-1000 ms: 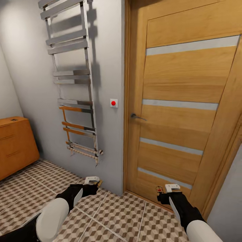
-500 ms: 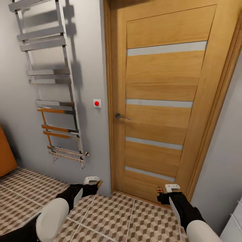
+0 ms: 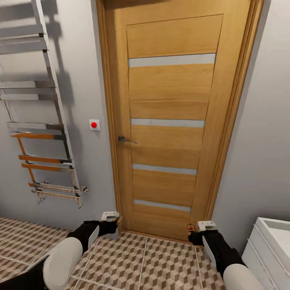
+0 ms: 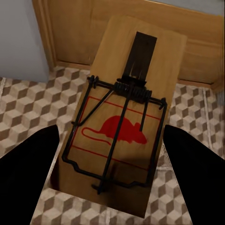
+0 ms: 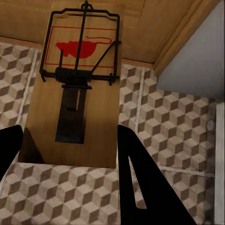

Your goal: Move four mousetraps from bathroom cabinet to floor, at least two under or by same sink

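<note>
Head view: the left gripper (image 3: 114, 219) and the right gripper (image 3: 200, 228) are both held low and forward above the bathroom floor (image 3: 133, 262), each clamped on a mousetrap; the left mousetrap (image 3: 118, 220) projects just beyond its fingers, the right mousetrap (image 3: 191, 228) likewise. Ahead of both grippers stands a closed wooden door (image 3: 169, 121); a wall-mounted towel rail (image 3: 36, 121) lies to the outer side of the left gripper, and the sink (image 3: 274, 237) sits close to the outer side of the right gripper. Left wrist view: the mousetrap (image 4: 124, 126) is grasped between the two dark fingers (image 4: 28, 164), wire side up, with cube-pattern tile below. Right wrist view: the second mousetrap (image 5: 75, 89) is gripped at its near end, tile and door base beyond. Judged step: carrying two traps toward the sink. The next move calls for bringing both grippers toward the sink and lowering them to the tiles beside it before releasing.
</note>
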You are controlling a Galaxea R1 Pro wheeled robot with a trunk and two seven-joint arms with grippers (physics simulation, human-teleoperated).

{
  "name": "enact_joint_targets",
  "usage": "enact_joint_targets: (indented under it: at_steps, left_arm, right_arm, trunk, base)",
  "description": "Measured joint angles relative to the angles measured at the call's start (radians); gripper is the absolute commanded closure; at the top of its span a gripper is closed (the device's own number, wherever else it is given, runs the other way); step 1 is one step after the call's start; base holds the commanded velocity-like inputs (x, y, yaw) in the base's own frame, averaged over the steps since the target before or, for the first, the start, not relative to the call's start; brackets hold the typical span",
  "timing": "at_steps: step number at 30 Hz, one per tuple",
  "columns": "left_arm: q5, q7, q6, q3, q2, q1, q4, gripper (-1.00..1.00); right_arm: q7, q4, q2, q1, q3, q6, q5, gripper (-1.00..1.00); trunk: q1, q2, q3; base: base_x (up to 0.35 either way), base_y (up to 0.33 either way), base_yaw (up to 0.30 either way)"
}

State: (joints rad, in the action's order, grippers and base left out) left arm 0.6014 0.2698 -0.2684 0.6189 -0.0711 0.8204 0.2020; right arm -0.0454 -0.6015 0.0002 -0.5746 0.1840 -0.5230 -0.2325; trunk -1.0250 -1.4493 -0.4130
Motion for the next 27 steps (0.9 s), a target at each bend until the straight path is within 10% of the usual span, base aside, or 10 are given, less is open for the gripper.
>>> enact_joint_targets:
  at_steps: [15, 27]
  left_arm:
    - [0.0, 0.0, -0.001, 0.0, 0.0, 0.0, 0.0, 1.0]
    - [0.0, 0.001, -0.006, 0.0, 0.0, 0.0, 0.0, 1.0]
  right_arm:
    - [0.0, 0.0, 0.001, 0.0, 0.0, 0.001, 0.0, 1.0]
    - [0.001, 0.006, 0.009, 0.0, -0.002, 0.001, -0.002, 1.0]
  trunk:
    - [0.0, 0.0, 0.0]
    - [-0.001, 0.0, 0.0]
  base:
    - [0.0, 0.0, -0.295]
    - [-0.14, 0.0, -0.044]
